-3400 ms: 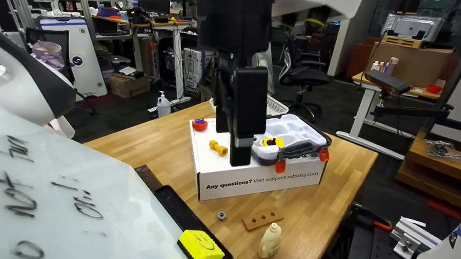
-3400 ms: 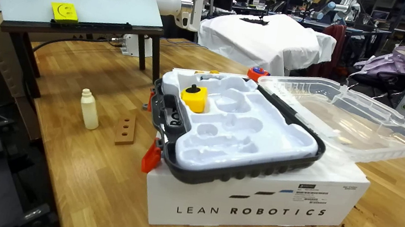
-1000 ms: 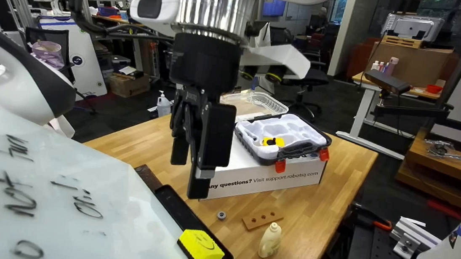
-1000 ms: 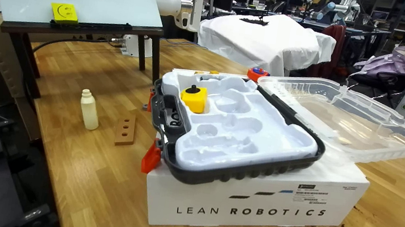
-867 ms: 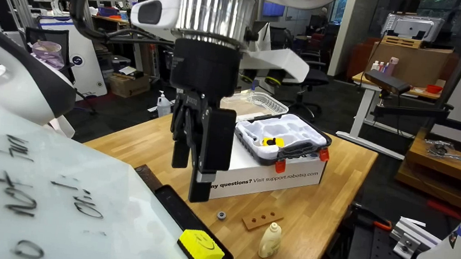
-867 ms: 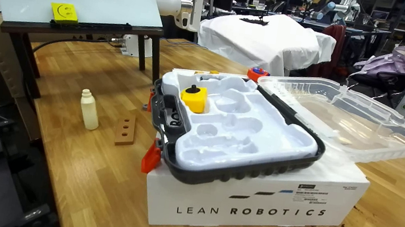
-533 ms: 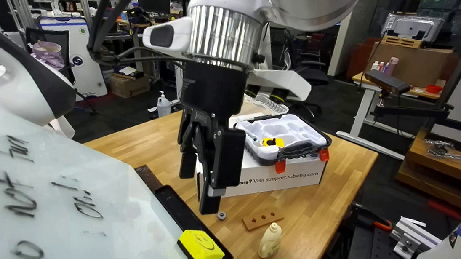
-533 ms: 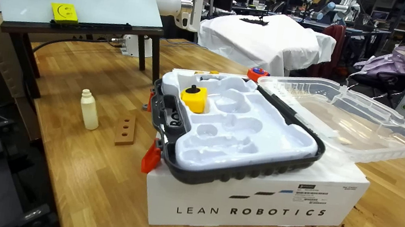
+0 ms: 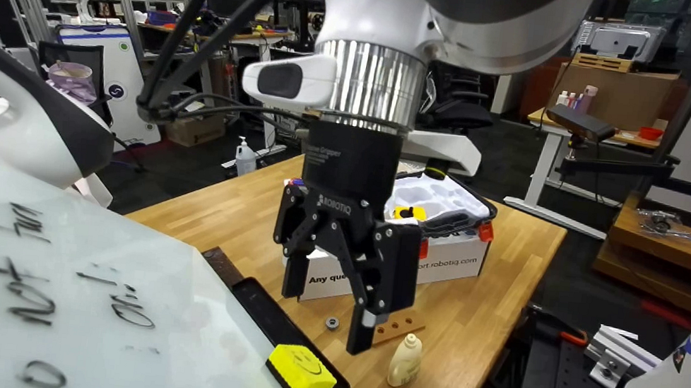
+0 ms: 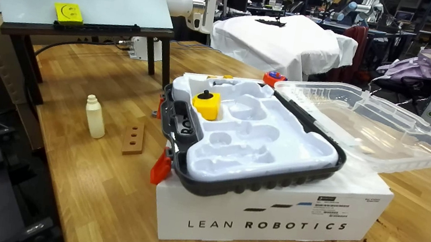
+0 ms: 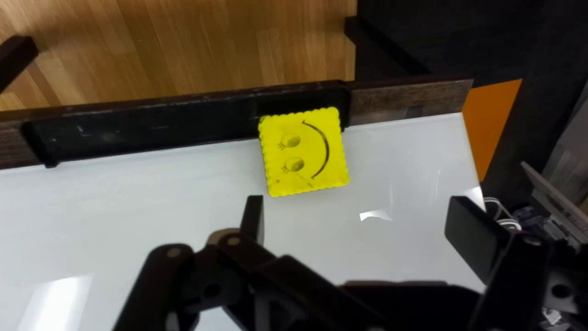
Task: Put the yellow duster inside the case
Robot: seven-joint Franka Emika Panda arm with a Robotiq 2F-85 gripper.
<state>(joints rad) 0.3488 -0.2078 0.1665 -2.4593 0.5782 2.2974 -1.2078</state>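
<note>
The hand (image 11: 360, 225) hangs in the air, its two fingers spread wide apart; in the wrist view the glossy board (image 11: 115, 207) lies beneath them. The duster (image 11: 304, 151) is at one end of the black tray (image 11: 151, 126) along the board's lower edge, overlapping both tray and board. It sits beyond the fingertips and apart from them, its yellow face showing a drawn smile and two eyes, its dark base visible along one side in an exterior view. The board is tilted, carries black handwriting, and its dark legs (image 10: 165, 63) stand on the wooden desk (image 10: 103, 198).

Well apart from the duster, the case (image 10: 296, 149) rests open on the white box (image 10: 268, 225), clear lid (image 10: 370, 130) folded back, red latches (image 10: 161, 167) hanging on one side. Hollows of several shapes mark its pale interior; a yellow block (image 10: 208, 109) with a black knob sits in one, close to the latch side. Behind the case show a red toy (image 10: 271, 81) with a blue top and a partly hidden yellow piece (image 10: 226, 77).

On the desk, in both exterior views, a cream bottle (image 10: 96, 117) stands just beside a flat wooden strip (image 10: 128, 138) with three holes. In an exterior view a small grey ring (image 9: 332, 324) lies near the strip, one end of which is hidden by a finger; the hand blocks part of the box's printed side.
</note>
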